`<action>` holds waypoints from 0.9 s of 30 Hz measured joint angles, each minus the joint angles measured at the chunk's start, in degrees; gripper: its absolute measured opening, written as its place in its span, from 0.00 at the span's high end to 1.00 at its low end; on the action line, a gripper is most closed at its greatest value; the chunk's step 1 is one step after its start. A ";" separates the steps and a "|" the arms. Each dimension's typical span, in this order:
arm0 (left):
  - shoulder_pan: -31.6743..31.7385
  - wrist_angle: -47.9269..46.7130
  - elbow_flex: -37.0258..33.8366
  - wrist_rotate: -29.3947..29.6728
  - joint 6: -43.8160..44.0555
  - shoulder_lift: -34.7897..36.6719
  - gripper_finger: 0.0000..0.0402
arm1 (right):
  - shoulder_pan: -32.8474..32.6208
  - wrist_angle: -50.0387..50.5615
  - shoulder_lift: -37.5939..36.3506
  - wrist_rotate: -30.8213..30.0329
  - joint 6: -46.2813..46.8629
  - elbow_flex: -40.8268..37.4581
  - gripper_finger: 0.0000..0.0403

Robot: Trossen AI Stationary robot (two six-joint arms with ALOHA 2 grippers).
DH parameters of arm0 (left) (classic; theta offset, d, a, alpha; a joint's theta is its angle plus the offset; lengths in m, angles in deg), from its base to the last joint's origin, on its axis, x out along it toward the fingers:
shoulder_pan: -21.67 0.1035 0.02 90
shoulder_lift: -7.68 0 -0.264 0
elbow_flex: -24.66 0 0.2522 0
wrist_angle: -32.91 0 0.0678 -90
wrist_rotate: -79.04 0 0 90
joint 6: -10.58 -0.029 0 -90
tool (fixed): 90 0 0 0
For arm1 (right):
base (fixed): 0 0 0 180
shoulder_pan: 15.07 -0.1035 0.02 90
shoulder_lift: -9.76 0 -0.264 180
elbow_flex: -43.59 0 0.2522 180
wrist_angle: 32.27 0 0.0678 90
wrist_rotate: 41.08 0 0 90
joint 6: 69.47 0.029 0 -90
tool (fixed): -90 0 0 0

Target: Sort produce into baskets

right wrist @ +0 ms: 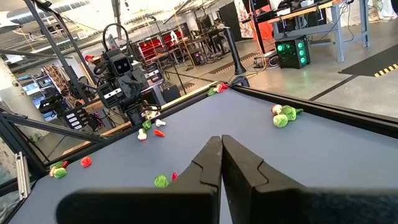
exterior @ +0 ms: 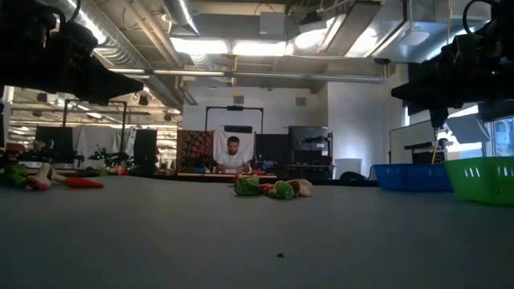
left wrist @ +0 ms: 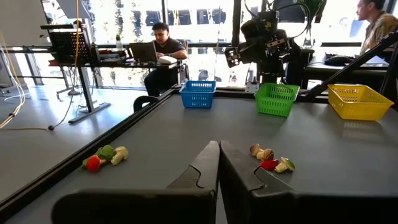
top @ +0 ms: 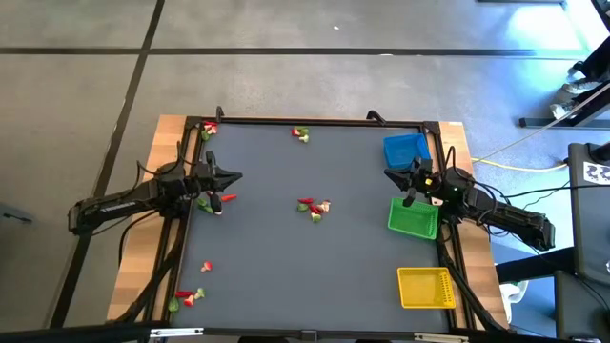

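Small red, green and whitish produce pieces lie in clusters on the dark table: at the middle [top: 314, 207], the far edge [top: 301, 134], the far left corner [top: 208, 129], by the left arm [top: 217, 201] and at the near left [top: 188, 297]. The blue basket [top: 406, 149], green basket [top: 413, 217] and yellow basket [top: 425, 287] stand along the right side. My left gripper [top: 236, 177] is shut and empty above the left side; it also shows in its wrist view [left wrist: 219, 155]. My right gripper [top: 389, 173] is shut and empty between the blue and green baskets, and shows in its wrist view [right wrist: 221, 149].
A raised dark rim [top: 315, 122] runs around the table. People sit at desks in the room beyond [exterior: 233, 152]. The near middle of the table [top: 305, 276] holds no objects.
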 joint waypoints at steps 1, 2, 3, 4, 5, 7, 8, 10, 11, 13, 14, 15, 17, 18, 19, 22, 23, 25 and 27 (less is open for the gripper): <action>0.00 0.00 0.00 0.01 0.00 0.01 0.99 | 0.02 0.00 0.00 0.00 0.01 0.00 0.96; 0.00 -0.01 0.00 0.01 0.00 -0.01 0.99 | 0.01 0.00 0.00 0.00 0.00 0.00 0.96; 0.00 0.00 0.01 0.00 0.00 -0.01 0.99 | 0.00 -0.01 0.00 0.00 0.00 0.00 0.96; 0.00 0.05 0.01 0.00 -0.01 0.01 0.99 | 0.00 0.00 0.00 0.00 0.00 0.00 0.96; 0.00 0.26 -0.05 0.00 -0.02 -0.01 0.99 | 0.02 0.00 0.00 0.00 0.02 0.00 0.96; 0.00 1.63 -0.10 0.04 -0.02 -0.01 0.99 | 0.00 -0.02 0.00 0.00 0.00 0.00 0.96; 0.00 2.64 -0.10 0.05 -0.02 0.00 0.99 | 0.02 0.00 0.00 0.00 0.01 0.00 0.96; 0.00 4.82 -0.10 0.08 0.80 0.01 0.99 | 0.02 0.00 0.00 0.00 0.00 0.01 0.96; -0.09 5.61 -0.10 0.07 2.28 0.01 0.99 | 0.02 -0.01 0.00 0.00 0.01 0.00 0.96; -0.11 8.03 -0.10 0.46 6.20 -0.01 0.99 | 0.02 -0.02 0.00 0.00 0.00 0.00 0.96; -0.04 9.54 -0.08 1.73 7.53 0.00 0.99 | 0.02 0.00 0.00 0.00 0.02 0.00 0.96; 0.00 10.77 -0.06 4.49 9.68 0.01 0.99 | 0.02 0.00 0.00 0.00 0.01 0.01 0.96; 0.00 11.92 -0.05 12.00 15.10 0.01 0.99 | 0.02 -0.01 0.01 0.00 0.01 0.00 0.96; 0.00 12.69 -0.05 15.86 18.01 -0.01 0.99 | 0.02 -0.02 0.00 0.00 0.00 0.00 0.96; 0.00 13.53 -0.05 19.30 20.85 -0.01 0.99 | 0.02 -0.01 0.00 0.00 0.02 0.01 0.96; 0.04 13.73 -0.05 22.58 25.96 -0.01 0.99 | 0.02 -0.02 0.00 0.00 0.00 0.00 0.96; 0.03 13.64 -0.05 22.58 26.58 -0.01 0.99 | 0.02 -0.02 0.01 0.00 0.00 0.01 0.96; 0.00 13.52 -0.04 22.58 27.16 -0.01 0.99 | 0.02 -0.02 0.00 0.00 0.02 0.00 0.96; 0.00 13.22 -0.05 22.59 26.35 -0.01 0.99 | 0.02 -0.02 0.02 0.00 0.00 0.00 0.96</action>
